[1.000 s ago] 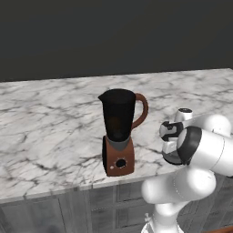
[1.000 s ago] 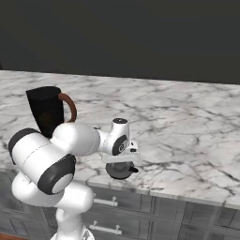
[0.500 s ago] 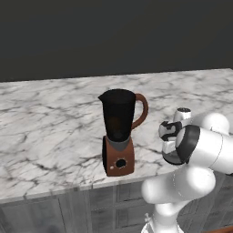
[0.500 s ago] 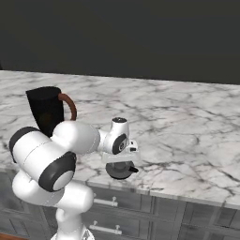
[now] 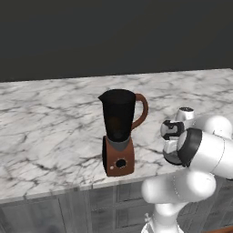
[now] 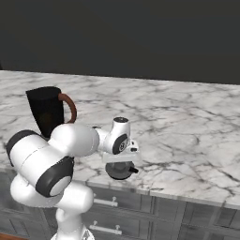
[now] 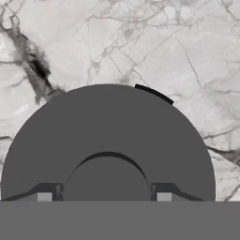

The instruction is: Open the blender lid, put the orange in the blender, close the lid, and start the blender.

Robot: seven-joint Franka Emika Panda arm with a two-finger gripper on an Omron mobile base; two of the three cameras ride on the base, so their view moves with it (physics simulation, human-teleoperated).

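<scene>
The blender (image 5: 119,132) stands near the counter's front edge, its dark jar uncovered, the brown handle to the right and the black dial (image 5: 120,163) facing front. It shows at the left in the right base view (image 6: 47,112). The blender lid (image 7: 108,136), a dark-grey disc, lies low over the marble to the right of the blender (image 6: 119,171). My gripper (image 7: 105,197) points straight down on it, the fingertips (image 7: 44,197) pressed against both sides of the centre knob (image 7: 107,180). The orange shows faintly through the dark jar.
The marble counter (image 5: 50,123) runs wide to the left and behind the blender. Its front edge (image 6: 154,190) lies just below the lid, with grey drawer fronts (image 6: 108,202) beneath. A dark wall rises at the back.
</scene>
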